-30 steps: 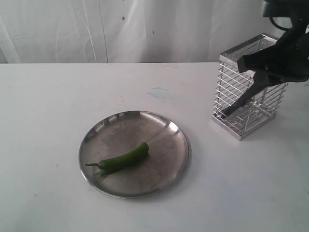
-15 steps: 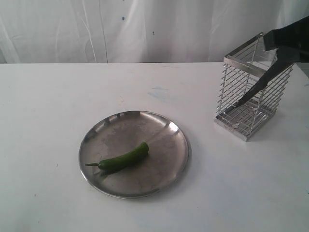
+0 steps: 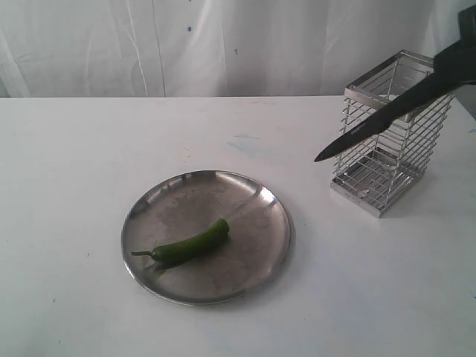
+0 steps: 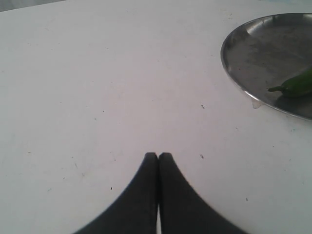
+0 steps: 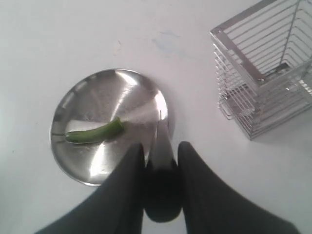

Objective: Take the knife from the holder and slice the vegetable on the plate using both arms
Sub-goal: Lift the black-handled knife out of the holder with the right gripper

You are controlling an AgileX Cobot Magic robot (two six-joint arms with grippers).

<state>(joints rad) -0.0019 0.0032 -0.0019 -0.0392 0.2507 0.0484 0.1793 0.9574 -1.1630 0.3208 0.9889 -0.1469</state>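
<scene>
Black slim knife point(image 3: 379, 120), pinched in our right tool point(image 5: 161, 146): we should lower it steadily over the curved green chili point(image 3: 192, 244).

1. The light is bright, diffuse and even; the white surface point(image 3: 74, 149) is nearly washed out.
2. Shadows are faint and soft-edged, lying just right of the plate point(image 3: 245, 216) and the holder point(image 3: 387, 175).
3. The plate shows white glare streaks in the right wrist view.
4. The knife point(image 3: 372, 124) reads as a flat black silhouette.
5. The jaws close to both wrist cameras look dark and out of focus.
</scene>
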